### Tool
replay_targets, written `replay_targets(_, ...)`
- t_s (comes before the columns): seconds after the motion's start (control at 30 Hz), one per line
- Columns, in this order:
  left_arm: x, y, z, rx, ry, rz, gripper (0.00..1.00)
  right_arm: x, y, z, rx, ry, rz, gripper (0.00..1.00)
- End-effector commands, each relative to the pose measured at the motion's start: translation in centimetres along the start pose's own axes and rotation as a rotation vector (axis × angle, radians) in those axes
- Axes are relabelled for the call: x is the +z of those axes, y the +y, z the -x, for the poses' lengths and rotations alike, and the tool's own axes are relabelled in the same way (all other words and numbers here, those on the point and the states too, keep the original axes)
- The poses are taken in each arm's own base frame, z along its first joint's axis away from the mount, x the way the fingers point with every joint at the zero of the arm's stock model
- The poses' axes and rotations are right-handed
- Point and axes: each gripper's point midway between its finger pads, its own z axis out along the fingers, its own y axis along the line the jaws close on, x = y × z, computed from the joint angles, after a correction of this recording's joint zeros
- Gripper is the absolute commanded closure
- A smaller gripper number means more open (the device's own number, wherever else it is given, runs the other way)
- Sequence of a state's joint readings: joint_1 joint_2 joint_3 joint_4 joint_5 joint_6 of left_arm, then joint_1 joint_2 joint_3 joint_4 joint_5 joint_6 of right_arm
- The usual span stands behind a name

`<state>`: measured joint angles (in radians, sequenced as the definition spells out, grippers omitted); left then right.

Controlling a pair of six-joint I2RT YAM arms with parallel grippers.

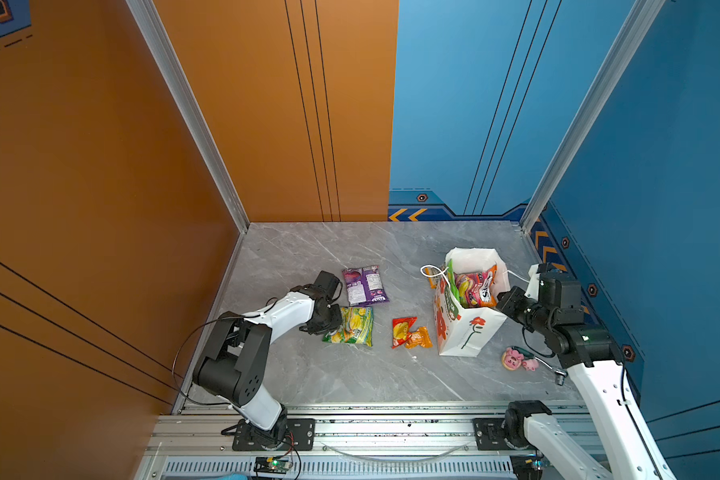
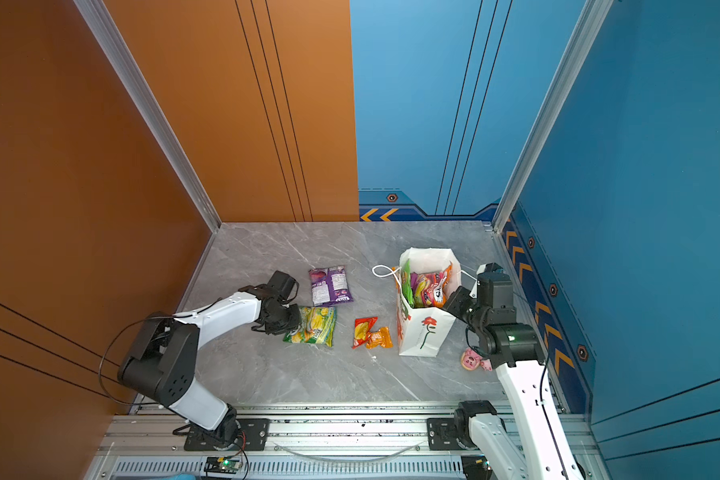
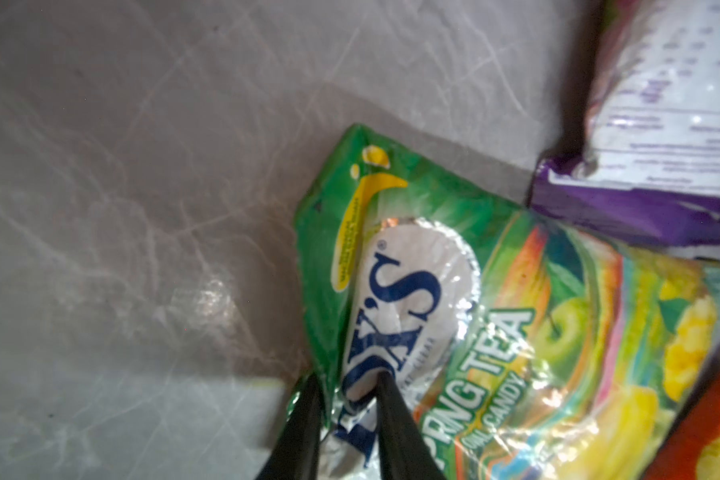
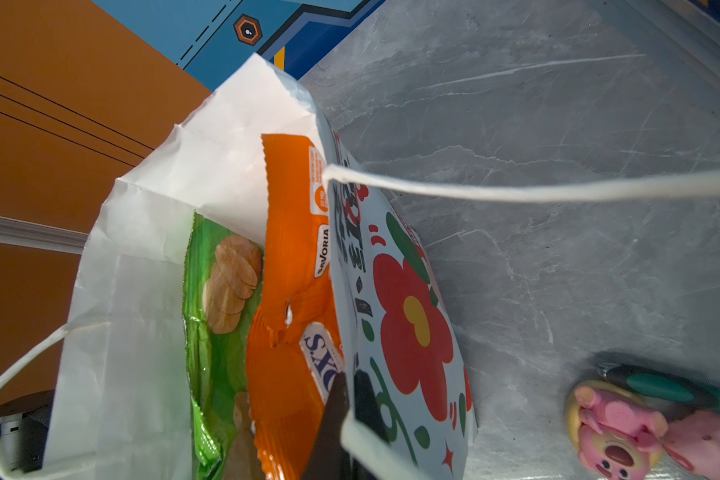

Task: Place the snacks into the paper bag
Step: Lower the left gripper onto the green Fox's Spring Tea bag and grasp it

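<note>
On a grey marble tabletop [image 1: 308, 374], the left pincer [image 3: 348, 386] has its two black fingers drawn narrow on the crinkled edge of a green FOX'S candy bag [image 1: 352, 330], pinching the film by the logo. The bag lies flat, just below a purple packet [image 1: 364, 286]. A red packet [image 1: 402, 330] and a small orange packet [image 1: 420, 337] lie touching each other between it and the white paper bag [image 1: 470, 332].

The paper bag stands upright with several snacks inside. The right pincer [image 4: 350, 386] is clamped on its rim, one finger inside and one outside, holding the mouth open.

The candy bag looks light, glossy and probably slippery, with loose sweets that would shift when it is lifted. The flat sealed edge seems the surest hold, since the bulging middle could slide out. Two pink toys [image 1: 518, 359] sit near the paper bag.
</note>
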<state>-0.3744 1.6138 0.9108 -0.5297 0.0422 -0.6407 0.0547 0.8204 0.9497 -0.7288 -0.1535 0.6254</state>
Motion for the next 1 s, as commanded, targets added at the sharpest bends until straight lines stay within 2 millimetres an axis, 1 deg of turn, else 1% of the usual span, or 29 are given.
replay_targets(0.0, 0.8, 0.5, -1.3, 0.012, 0.044, 0.03, 0.87, 0.1, 0.1, 0.0, -0.014, -0.011, 0.008, 1.0)
replay_targets(0.2, 0.7, 0.9, -1.1, -0.004, 0.017, 0.044, 1.0, -0.1, 0.1, 0.0, -0.016, -0.015, 0.008, 1.0)
replay_targets(0.27, 0.6, 1.0, -1.0, -0.01, 0.007, 0.048, 1.0, -0.1, 0.1, 0.0, -0.017, -0.016, 0.008, 1.0)
replay_targets(0.37, 0.0, 1.2, -0.7, -0.013, -0.042, 0.057, 1.0, -0.1, 0.0, 0.0, -0.018, -0.017, 0.007, 1.0)
replay_targets(0.5, -1.6, 0.7, 0.1, -0.029, -0.153, 0.023, 1.0, -0.1, 0.1, 0.0, -0.017, -0.016, 0.008, 1.0)
replay_targets(0.67, -3.8, 0.2, 0.5, -0.042, -0.278, -0.008, 1.0, -0.1, 0.2, 0.1, -0.014, -0.017, 0.012, 1.0)
replay_targets(0.97, -8.6, -1.5, -0.1, -0.05, -0.427, -0.108, 1.0, -0.1, 0.5, 0.3, -0.015, -0.019, 0.018, 1.0)
